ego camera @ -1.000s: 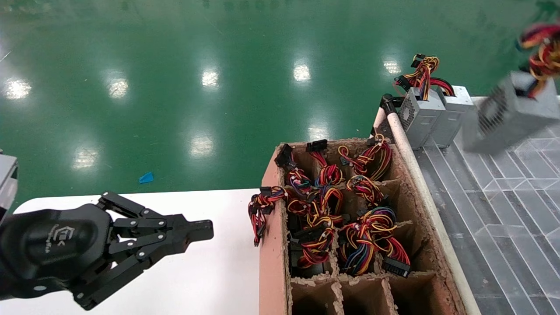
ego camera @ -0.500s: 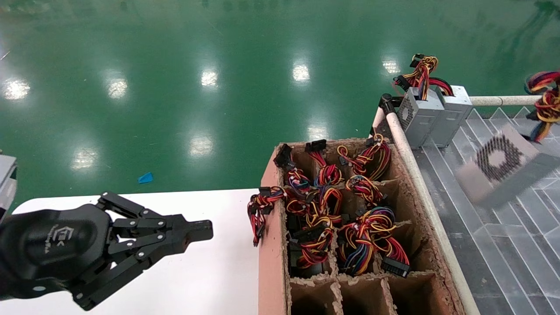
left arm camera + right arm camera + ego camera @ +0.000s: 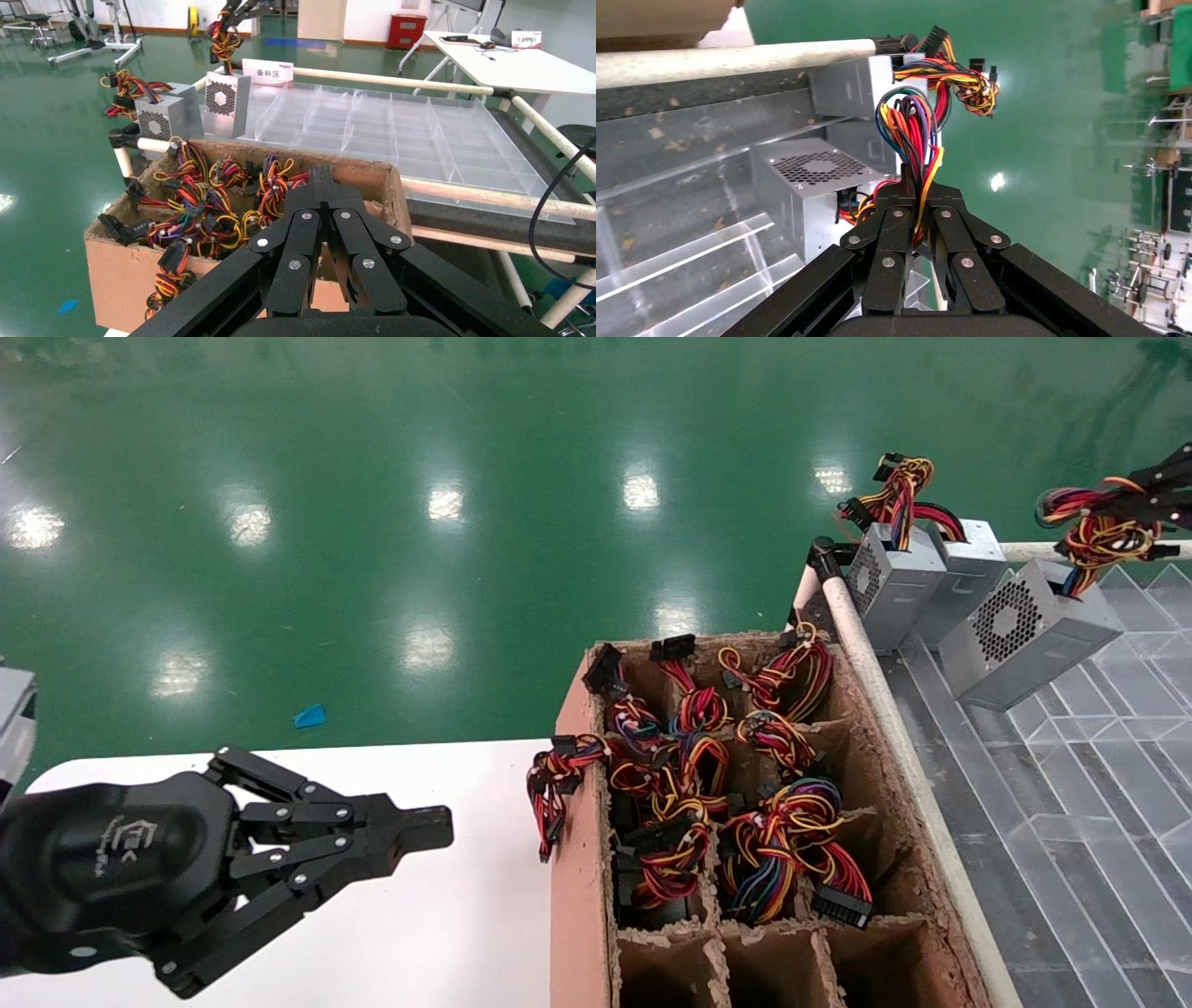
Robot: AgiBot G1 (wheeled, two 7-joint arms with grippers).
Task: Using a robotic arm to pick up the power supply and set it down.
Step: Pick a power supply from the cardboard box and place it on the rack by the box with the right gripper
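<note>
the right gripper (image 3: pixel 914 193) is clenched on the wire bundle (image 3: pixel 1099 528) of the power supply (image 3: pixel 1024 635), which seems to rest tilted on the clear tray (image 3: pixel 1099 784), just beside two other grey boxes (image 3: pixel 922 579). the left gripper (image 3: pixel 424 829) hangs closed over the white table (image 3: pixel 447 933), near the cardboard crate (image 3: pixel 577 859).

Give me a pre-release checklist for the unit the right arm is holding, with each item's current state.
1. Right gripper shut on the power supply's wire bundle: ok.
2. Power supply over the clear divider tray: ok.
3. Power supply resting flat: not ok, it is tilted.
4. Apart from the two other grey boxes: cannot tell.
5. Left gripper out of the way over the white table: ok.
</note>
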